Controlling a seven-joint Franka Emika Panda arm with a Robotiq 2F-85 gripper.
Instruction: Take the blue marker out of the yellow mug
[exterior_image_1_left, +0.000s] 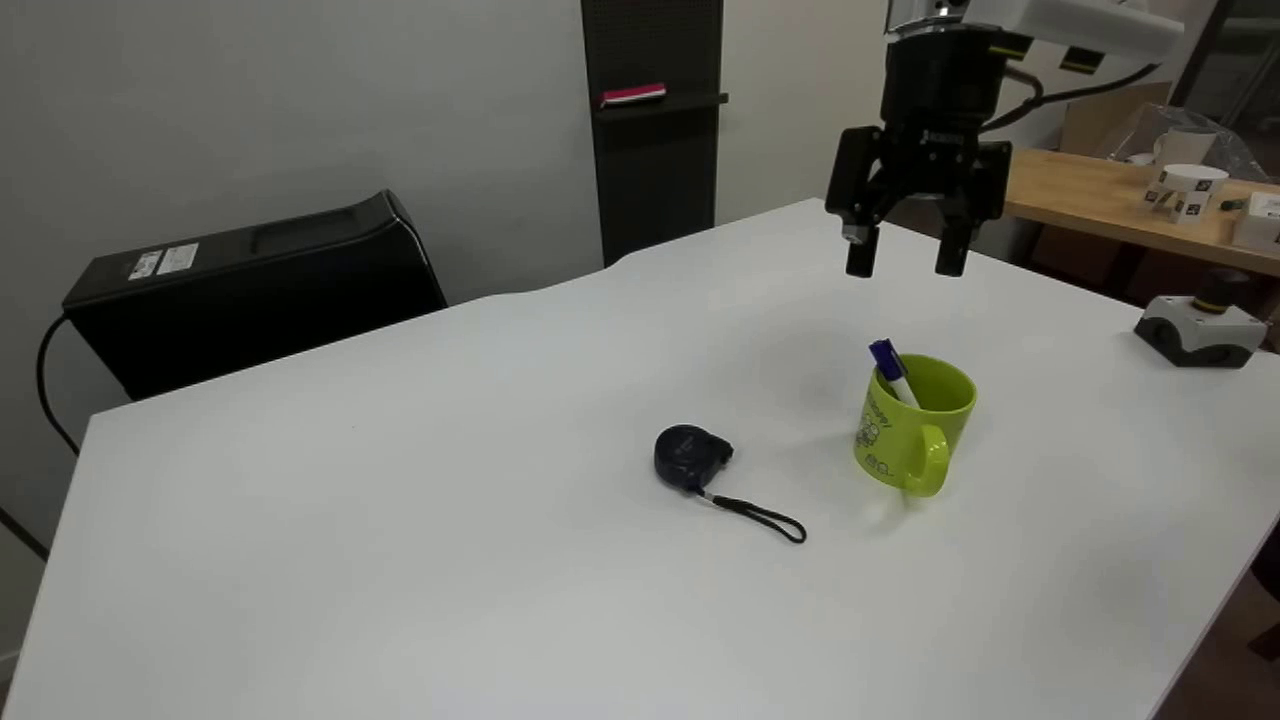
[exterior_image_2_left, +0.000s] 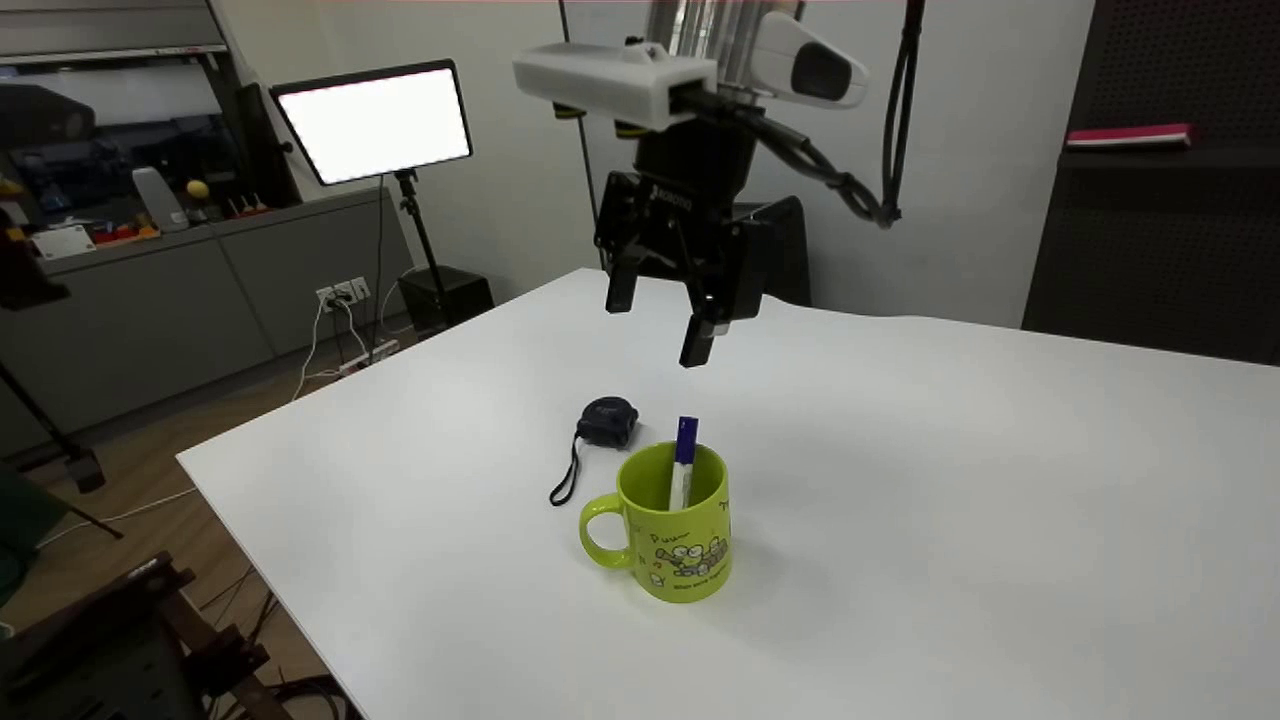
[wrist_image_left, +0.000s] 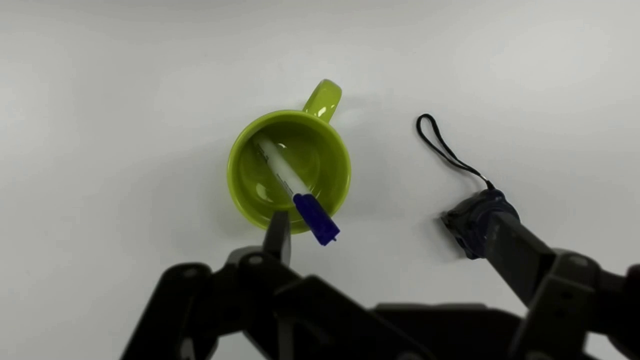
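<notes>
Blue marker, cap end up: a slim stick with a deep blue cap and a white barrel bearing small dark print. It stands tilted in the yellow mug, a lime cylinder with cartoon figures and a side handle, its cap projecting above the rim. In the wrist view, mug and marker lie left of centre, the cap slanting toward the lower right across the rim. The gripper, at upper right in an exterior view, hangs above the mug with its jaws spread wide, released; the marker is below it and apart from it. In the wrist view the fingers enter from the lower edge, and the cap appears between them, nearer the one at left. A dark rounded object with a looped cord lies near the mug on the white table.
</notes>
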